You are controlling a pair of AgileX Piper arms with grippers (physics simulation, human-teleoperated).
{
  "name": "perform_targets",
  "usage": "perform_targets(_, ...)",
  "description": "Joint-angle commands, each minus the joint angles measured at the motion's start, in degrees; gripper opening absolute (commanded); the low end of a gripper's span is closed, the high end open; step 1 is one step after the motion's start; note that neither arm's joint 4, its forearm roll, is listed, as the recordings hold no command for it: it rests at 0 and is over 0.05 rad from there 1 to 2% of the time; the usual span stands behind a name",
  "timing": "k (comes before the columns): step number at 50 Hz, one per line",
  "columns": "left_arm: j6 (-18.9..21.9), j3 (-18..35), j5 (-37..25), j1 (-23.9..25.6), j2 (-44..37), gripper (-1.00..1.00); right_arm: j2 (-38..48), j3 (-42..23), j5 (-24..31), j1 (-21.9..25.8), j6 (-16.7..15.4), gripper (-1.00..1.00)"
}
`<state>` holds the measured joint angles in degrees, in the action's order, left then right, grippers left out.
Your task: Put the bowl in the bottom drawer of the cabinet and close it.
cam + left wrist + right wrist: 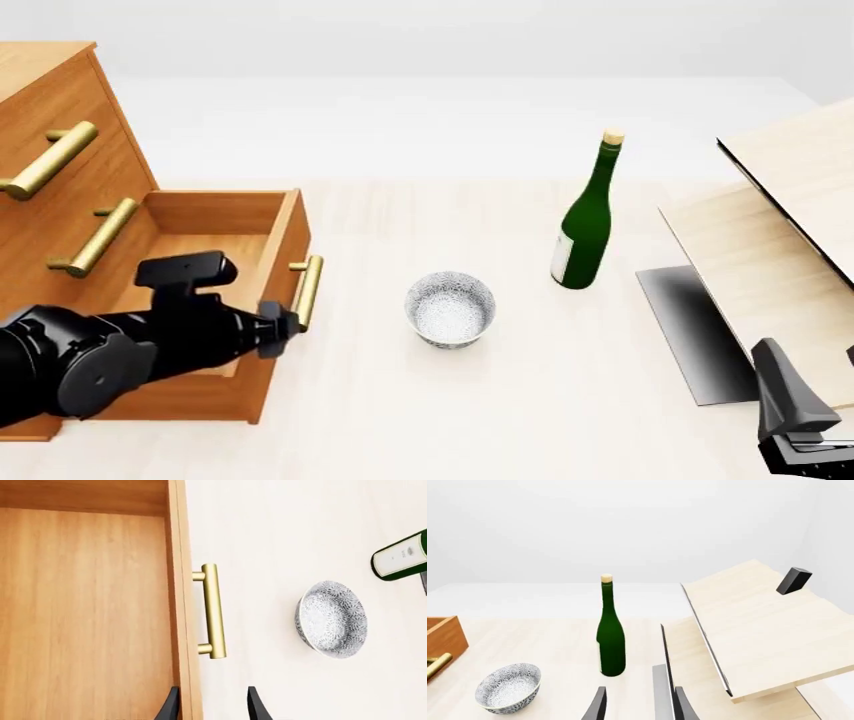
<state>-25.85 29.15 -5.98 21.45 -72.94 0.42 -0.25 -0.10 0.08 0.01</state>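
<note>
- Left gripper (274, 328) of mine hung just by the brass handle (307, 291) of the bottom drawer (220, 213), fingers apart and clamped on nothing — the drawer already stood pulled out of the cabinet (54, 150), so I judged the opening done.
- My right gripper (637, 705) waited low near the pale boards (760, 630), fingers parted and empty.
- I saw the bowl (450, 308) upright on the table (400, 420), between the drawer front and the green bottle (585, 228), touching neither — free to be lifted in.
</note>
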Motion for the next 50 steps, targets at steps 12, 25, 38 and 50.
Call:
perform_targets(12,4.55,3.00,-3.63,0.23,6.78,1.00,0.00,0.00,0.00,0.00,0.00,1.00)
perform_targets(25,5.84,4.50,-5.74,-0.18,8.76,1.00,0.01,0.00,0.00,-0.01,0.00,1.00)
perform_targets(38,7.65,5.86,-7.75,-0.49,11.48,1.00,0.00,0.00,0.00,0.00,0.01,1.00)
perform_targets(50,7.35,6.82,-7.64,1.64,12.77,1.00,-0.01,0.00,0.00,0.00,0.01,1.00)
